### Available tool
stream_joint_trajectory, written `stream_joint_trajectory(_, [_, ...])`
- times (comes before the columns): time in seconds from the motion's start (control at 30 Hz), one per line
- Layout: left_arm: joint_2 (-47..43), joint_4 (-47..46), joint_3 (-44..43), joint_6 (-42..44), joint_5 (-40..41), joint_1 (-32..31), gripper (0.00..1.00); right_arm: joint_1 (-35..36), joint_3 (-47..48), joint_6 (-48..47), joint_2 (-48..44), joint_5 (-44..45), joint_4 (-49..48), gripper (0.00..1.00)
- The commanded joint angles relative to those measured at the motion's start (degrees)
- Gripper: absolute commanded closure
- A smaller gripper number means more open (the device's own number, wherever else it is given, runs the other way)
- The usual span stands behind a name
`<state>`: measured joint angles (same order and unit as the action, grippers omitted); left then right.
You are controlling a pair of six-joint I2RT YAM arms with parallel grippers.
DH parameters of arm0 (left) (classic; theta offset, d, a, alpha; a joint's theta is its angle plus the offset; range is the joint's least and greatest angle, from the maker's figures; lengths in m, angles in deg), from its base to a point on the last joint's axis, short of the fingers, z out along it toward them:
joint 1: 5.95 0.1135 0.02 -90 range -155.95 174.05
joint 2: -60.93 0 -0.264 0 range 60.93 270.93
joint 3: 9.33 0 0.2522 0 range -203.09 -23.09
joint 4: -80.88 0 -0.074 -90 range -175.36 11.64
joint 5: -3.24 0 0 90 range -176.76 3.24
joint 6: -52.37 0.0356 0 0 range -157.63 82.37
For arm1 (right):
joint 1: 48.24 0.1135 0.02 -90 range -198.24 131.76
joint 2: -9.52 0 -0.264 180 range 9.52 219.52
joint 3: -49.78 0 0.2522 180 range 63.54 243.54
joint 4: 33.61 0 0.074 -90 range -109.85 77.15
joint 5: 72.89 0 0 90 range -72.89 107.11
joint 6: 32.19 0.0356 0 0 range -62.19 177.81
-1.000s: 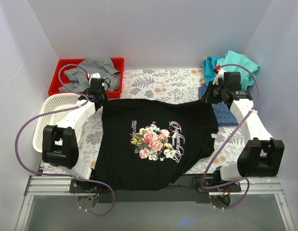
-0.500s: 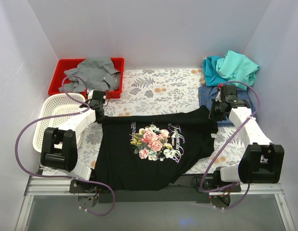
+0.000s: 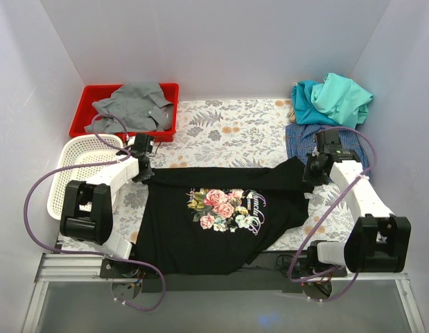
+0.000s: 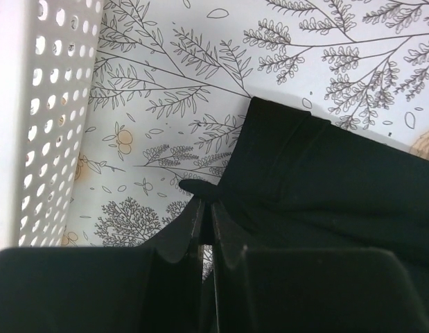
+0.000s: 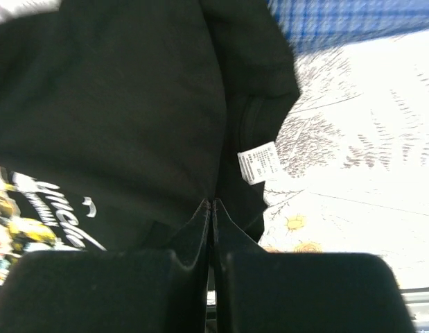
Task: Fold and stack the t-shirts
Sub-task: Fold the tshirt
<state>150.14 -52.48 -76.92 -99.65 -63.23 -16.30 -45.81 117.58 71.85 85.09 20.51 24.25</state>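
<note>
Locate the black t-shirt (image 3: 221,222) at mid-tabletop (image 3: 228,125), print side up, hem lying at the left.

Check the left fingers (image 4: 204,216): closed flat together, no gap visible, pinching a fold of the black cloth at the shirt's far-left corner, just beside the white mesh basket (image 3: 75,156).

Check the right fingers (image 5: 212,211): likewise pressed shut on black cloth at the far-right corner, with the care label (image 5: 259,163) exposed just to one side of the tips.

Observe the far edge drawn into a nearly straight line running left to right between the two grips. Treat this line as the fold axis. Take the shirt's long axis, collar to hem, as running right to left, along that line.

Read the body of the cloth as lying mostly on the near side of both grips, so judge the coming move as a joint pull toward the arm bases. Assign each corner to the arm already on it; neither lies nearer the other's side.

Leave the blue-checked shirt (image 3: 297,139), teal shirt (image 3: 305,97) and mint-green shirt (image 3: 342,96) at the far right for later.
</note>
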Motion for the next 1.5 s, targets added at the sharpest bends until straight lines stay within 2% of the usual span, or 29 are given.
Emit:
stream_joint_trajectory(0.0, [-3.9, 1.7, -1.8, -0.7, -0.9, 0.1, 0.98, 0.3, 5.5, 2.4, -6.3, 4.4, 1.5, 0.99])
stream_joint_trajectory(0.17, [-4.9, 3.9, -3.5, -2.2, -1.5, 0.1, 0.98, 0.2, 5.0, 4.7, -10.0, 8.3, 2.4, 0.99])
stream_joint_trajectory(0.23, [-6.3, 2.5, -3.1, -1.3, -4.2, 0.0, 0.96, 0.3, 5.3, 5.1, -11.7, 11.0, 2.2, 0.99])
stream_joint_trajectory(0.4, [-8.4, -0.2, -4.2, 0.6, -17.4, 0.1, 0.94, 0.1, 7.0, 6.5, -13.0, 17.4, 2.7, 0.99])
stream_joint_trajectory(0.43, [-8.7, -0.8, -4.3, 1.4, -22.9, 0.1, 0.93, 0.2, 7.3, 6.6, -13.1, 17.8, 2.9, 0.99])
stream_joint_trajectory(0.53, [-10.1, -1.1, -3.9, 2.6, -32.0, 0.0, 0.92, 0.1, 7.5, 6.4, -12.9, 15.4, 2.9, 0.99])
stream_joint_trajectory(0.57, [-10.4, -0.8, -3.7, 2.2, -32.2, 0.0, 0.92, 0.1, 7.2, 6.4, -12.4, 14.2, 3.0, 0.99])
stream_joint_trajectory(0.67, [-10.7, 1.9, -3.2, 1.3, -29.5, 0.0, 0.92, 0.2, 5.9, 6.3, -11.9, 11.6, 2.9, 0.99])
stream_joint_trajectory(0.73, [-10.5, 4.3, -3.0, 0.2, -26.6, 0.0, 0.96, 0.1, 5.5, 5.9, -11.7, 9.8, 3.1, 0.99])
stream_joint_trajectory(0.87, [-10.6, 11.0, -1.8, -4.6, -13.1, 0.0, 1.0, 0.2, 3.5, 5.8, -12.1, 7.3, 3.5, 0.99])
stream_joint_trajectory(1.0, [-10.9, 14.1, -0.4, -8.8, -5.9, 0.0, 1.0, 0.3, 2.7, 6.3, -13.5, 10.4, 4.7, 0.99])
stream_joint_trajectory(1.23, [-8.4, 12.6, 0.4, -8.6, -6.7, 0.0, 0.99, 0.2, 0.8, 6.9, -12.6, 12.3, 5.6, 0.99])
stream_joint_trajectory(1.27, [-8.0, 12.5, 0.5, -8.5, -6.7, 0.0, 0.95, 0.3, 0.6, 6.6, -12.3, 11.9, 5.5, 0.99])
stream_joint_trajectory(1.3, [-7.4, 12.2, 0.6, -8.3, -6.7, 0.0, 0.82, 0.2, 0.6, 6.3, -12.0, 11.1, 5.6, 0.99])
stream_joint_trajectory(1.33, [-7.2, 12.1, 0.6, -8.1, -6.7, 0.0, 0.75, 0.3, 0.6, 6.2, -11.9, 11.0, 5.5, 0.99])
stream_joint_trajectory(1.37, [-7.0, 12.3, 0.5, -8.1, -6.3, 0.0, 0.69, 0.3, 0.6, 6.1, -11.6, 10.7, 5.5, 0.9])
stream_joint_trajectory(1.4, [-6.8, 12.6, 0.4, -8.1, -5.8, 0.0, 0.58, 0.3, 0.9, 5.6, -11.5, 10.8, 5.5, 0.77])
stream_joint_trajectory(1.43, [-6.7, 12.6, 0.2, -8.2, -5.8, 0.0, 0.46, 0.3, 0.9, 5.6, -11.3, 11.0, 5.5, 0.69])
stream_joint_trajectory(1.47, [-6.7, 13.2, -0.1, -8.2, -4.6, 0.0, 0.42, 0.2, 1.7, 5.6, -11.4, 11.5, 5.6, 0.63])
